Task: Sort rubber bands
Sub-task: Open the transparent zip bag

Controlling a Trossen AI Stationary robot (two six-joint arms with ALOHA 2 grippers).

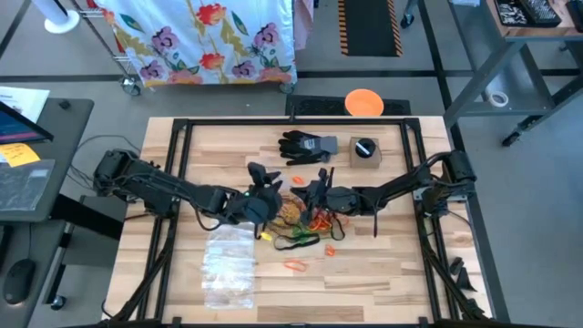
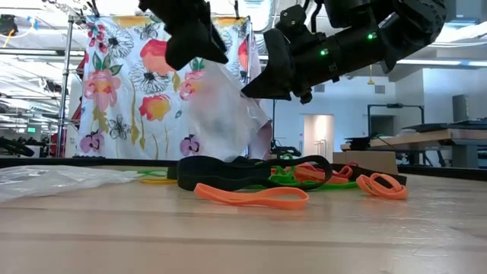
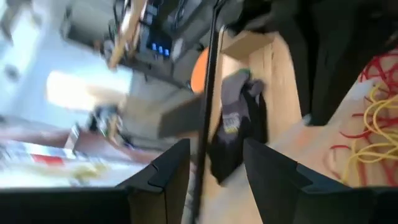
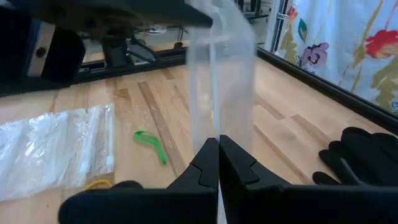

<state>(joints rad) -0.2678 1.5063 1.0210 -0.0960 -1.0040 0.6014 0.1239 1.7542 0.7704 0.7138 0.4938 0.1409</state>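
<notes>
On the bench, one stack of bags lies toward the near-left part, and one glove and one small box lie near the far edge. At mid-bench both grippers meet over the bands, a tangled heap too dense to count; two orange ones lie apart nearer the front. The right gripper is clenched on a clear bag. The left gripper has parted fingers, seemingly empty.
</notes>
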